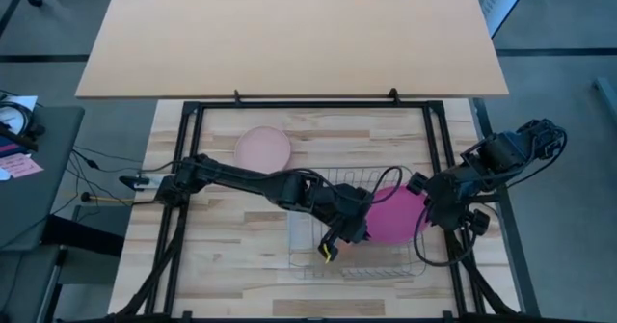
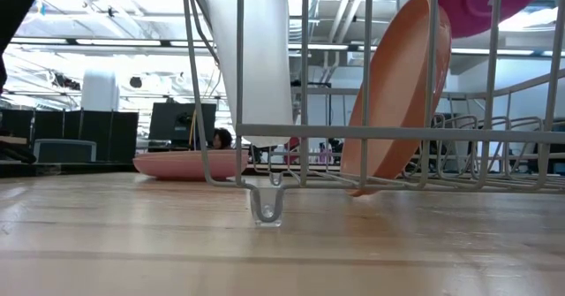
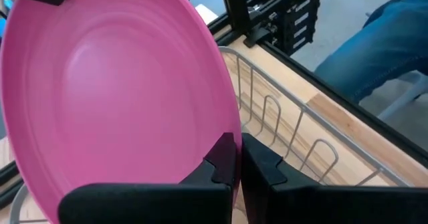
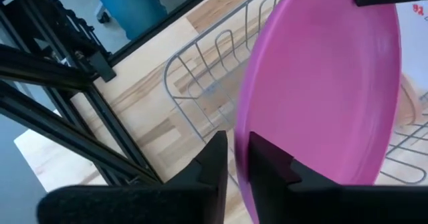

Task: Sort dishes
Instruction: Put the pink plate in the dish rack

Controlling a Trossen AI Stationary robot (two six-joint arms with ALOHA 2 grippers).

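Right of centre in the high view, a round magenta plastic plate (image 1: 393, 217) is gripped at opposite rims by the left gripper (image 1: 359, 232) and right gripper (image 1: 425, 213) above the silver wire rack (image 1: 318, 255), so slotting it seemingly requires one release.

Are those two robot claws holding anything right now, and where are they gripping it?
Both hold the magenta plate above the wire rack: the left gripper and the right gripper each pinch its rim, on opposite sides.

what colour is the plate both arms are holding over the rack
Magenta pink plate, clearest in the left wrist view.
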